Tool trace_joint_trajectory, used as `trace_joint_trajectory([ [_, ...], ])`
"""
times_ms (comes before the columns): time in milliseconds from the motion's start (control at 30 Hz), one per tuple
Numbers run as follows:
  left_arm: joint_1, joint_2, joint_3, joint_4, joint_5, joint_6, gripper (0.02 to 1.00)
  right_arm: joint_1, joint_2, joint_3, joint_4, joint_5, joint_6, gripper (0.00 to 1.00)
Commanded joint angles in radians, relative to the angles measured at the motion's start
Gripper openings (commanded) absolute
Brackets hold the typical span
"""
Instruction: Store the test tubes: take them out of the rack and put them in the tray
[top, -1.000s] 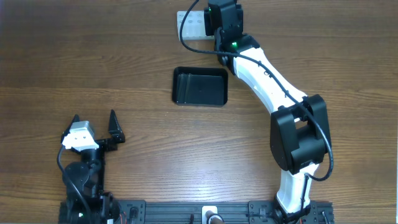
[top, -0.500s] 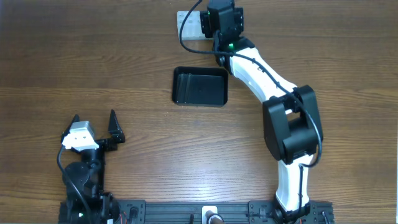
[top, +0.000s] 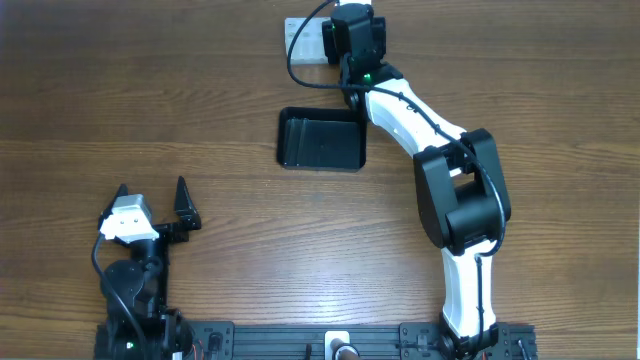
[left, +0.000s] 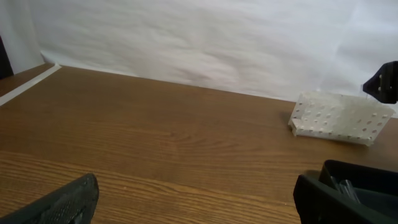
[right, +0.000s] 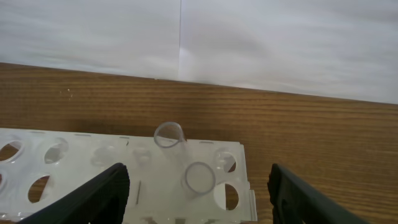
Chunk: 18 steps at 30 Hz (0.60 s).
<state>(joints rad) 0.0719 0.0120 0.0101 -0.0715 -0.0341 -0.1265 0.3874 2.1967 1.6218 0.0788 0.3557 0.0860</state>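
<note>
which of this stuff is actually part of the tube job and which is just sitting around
Part of the job:
- white rack
- clear tubes standing in the rack
- black tray
- right claw, open over the rack

Just there:
- left claw, open, near its own base
- wooden table
- white backdrop

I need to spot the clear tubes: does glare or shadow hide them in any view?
Right wrist view: the two clear test tubes show only as faint rims against the white rack, with no glare; top view: even light, a soft sheen on the black tray.
</note>
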Motion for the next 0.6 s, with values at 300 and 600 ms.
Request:
trace_joint_trajectory([
  [300,-0.005,-0.005,-0.004,0.0,-0.008,0.015,0.998,-0.016,0.039,0.026,0.064,0.012,0.003,0.665],
  [600,-0.005,-0.005,-0.004,0.0,-0.008,0.015,0.996,-0.016,0.049,0.026,0.071,0.012,0.003,0.498],
])
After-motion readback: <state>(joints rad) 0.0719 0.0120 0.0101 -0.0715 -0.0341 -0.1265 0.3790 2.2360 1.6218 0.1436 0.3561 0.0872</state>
